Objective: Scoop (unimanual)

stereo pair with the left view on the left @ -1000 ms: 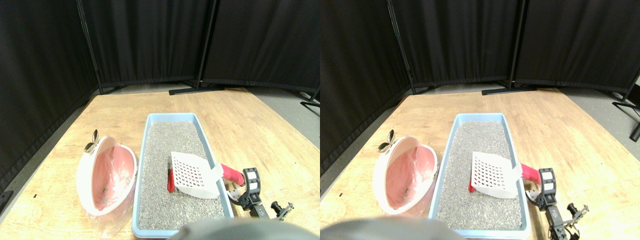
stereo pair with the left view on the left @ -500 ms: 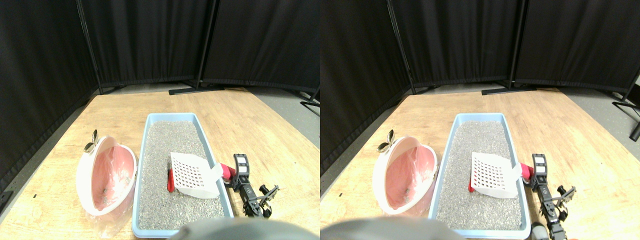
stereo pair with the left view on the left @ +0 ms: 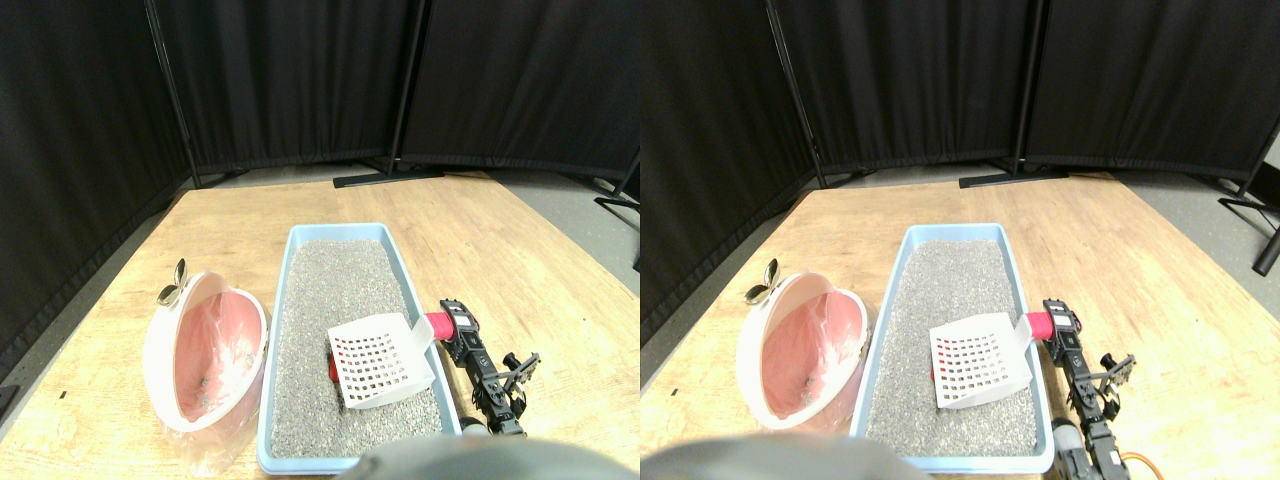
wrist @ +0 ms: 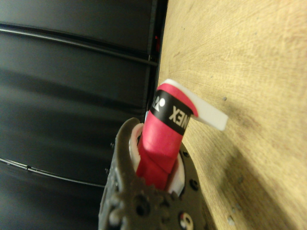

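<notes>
Right pincer [stereo pair with the left view on the left: 452, 322] is clamped on the red wrapped handle [stereo pair with the left view on the left: 438, 325] of the white slotted scoop [stereo pair with the left view on the left: 378, 360]; the wrist view shows the handle [wrist: 160, 143] seated between the dark jaw frames, so I judge the grip firm and set near the handle's middle.

Scoop blade rests on the grey litter [stereo pair with the left view on the left: 340, 300] in the near half of the blue litter tray [stereo pair with the left view on the left: 300, 236], tilted, its near edge lowest. A small red object [stereo pair with the left view on the left: 333, 366] lies in the litter at the blade's left edge, partly hidden by it. This is probably the target. Pink bin [stereo pair with the left view on the left: 205, 355] with a plastic liner stands on the wooden worktop [stereo pair with the left view on the left: 120, 290] just left of the tray, touching or nearly touching its wall. I cannot tell which.

Risks from here:
- The blade sits beside the red object, not under it. A straight lift would likely come up empty, or push the piece deeper into the litter.
- Even with the hold fairly close to the blade, a load of litter could twist the scoop in the jaws and spill it.
- The handle crosses the tray's right wall closely. Dipping the blade further may lever the handle against the rim and shift the tray.
- The carry to the bin crosses the tray's left wall, and a tilted blade could shed the piece onto the worktop.
</notes>
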`<act>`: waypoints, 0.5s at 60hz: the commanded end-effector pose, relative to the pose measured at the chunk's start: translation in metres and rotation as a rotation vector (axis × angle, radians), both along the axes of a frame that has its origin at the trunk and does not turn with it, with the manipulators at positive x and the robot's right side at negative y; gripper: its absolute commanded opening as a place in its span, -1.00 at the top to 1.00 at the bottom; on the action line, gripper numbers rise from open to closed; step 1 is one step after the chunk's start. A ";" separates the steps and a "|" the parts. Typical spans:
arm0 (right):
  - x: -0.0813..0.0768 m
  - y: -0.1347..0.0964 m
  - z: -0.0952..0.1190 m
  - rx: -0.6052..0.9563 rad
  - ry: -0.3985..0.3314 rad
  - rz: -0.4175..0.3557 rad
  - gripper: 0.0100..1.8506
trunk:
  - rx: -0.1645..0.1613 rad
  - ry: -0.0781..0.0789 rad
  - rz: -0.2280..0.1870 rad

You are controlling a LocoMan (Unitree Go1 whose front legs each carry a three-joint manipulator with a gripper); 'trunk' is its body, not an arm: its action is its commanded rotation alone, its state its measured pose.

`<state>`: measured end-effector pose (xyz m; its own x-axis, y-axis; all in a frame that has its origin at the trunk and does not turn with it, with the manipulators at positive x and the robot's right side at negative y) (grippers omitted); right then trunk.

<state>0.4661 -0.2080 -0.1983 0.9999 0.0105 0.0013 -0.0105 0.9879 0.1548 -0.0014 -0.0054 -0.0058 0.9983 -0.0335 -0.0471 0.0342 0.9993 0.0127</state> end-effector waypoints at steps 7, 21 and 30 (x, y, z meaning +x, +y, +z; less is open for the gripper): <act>-0.003 0.000 0.008 -0.070 -0.124 0.020 0.95 | -0.022 0.003 0.015; -0.013 0.003 0.030 -0.147 -0.228 0.091 0.95 | -0.028 0.003 0.022; -0.016 0.005 0.049 -0.172 -0.264 0.102 0.95 | -0.034 0.001 0.027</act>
<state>0.4524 -0.2045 -0.1687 0.9745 0.1286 0.1841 -0.1296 0.9915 -0.0063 -0.0014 -0.0036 -0.0048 0.9989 -0.0182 -0.0430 0.0182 0.9998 -0.0015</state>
